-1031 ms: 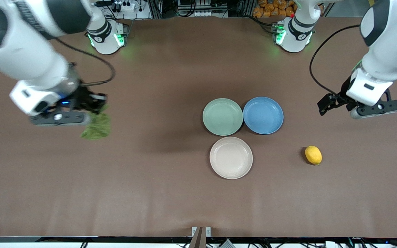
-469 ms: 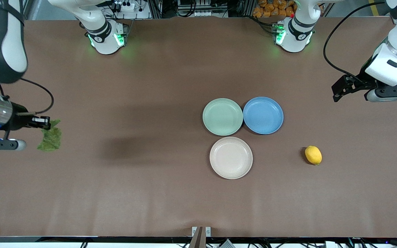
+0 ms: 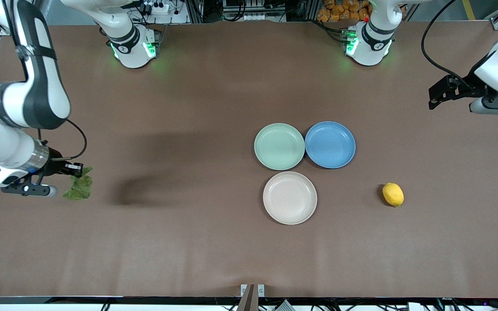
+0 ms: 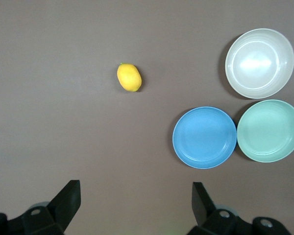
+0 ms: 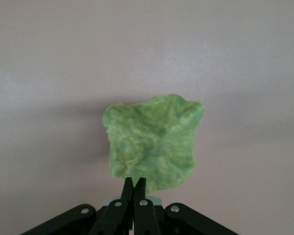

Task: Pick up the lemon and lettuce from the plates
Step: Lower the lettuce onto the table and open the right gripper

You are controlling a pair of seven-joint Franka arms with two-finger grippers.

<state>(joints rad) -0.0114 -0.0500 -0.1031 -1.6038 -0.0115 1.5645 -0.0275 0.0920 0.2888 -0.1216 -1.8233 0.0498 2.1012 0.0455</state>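
My right gripper [image 3: 76,169] is shut on the stem end of the lettuce [image 3: 78,188], a crinkled green leaf that hangs above bare table at the right arm's end. In the right wrist view the lettuce [image 5: 154,142] spreads out from the pinched right gripper [image 5: 136,182]. The lemon [image 3: 393,194] lies on the table toward the left arm's end, beside the cream plate [image 3: 290,198]. The mint plate [image 3: 279,146] is empty too. My left gripper [image 3: 437,97] hangs open over the left arm's end of the table. In the left wrist view the left gripper [image 4: 136,188] holds nothing, with the lemon [image 4: 129,78] well off.
A blue plate [image 3: 330,144] touches the mint plate, on the side toward the left arm's end. The three plates cluster mid-table; the blue plate [image 4: 204,137], mint plate [image 4: 270,130] and cream plate [image 4: 259,56] also show in the left wrist view. Both arm bases stand along the table's edge farthest from the camera.
My right gripper has carried the lettuce away from the plates toward the right arm's end of the table. My left gripper has drawn back from the lemon, staying open.
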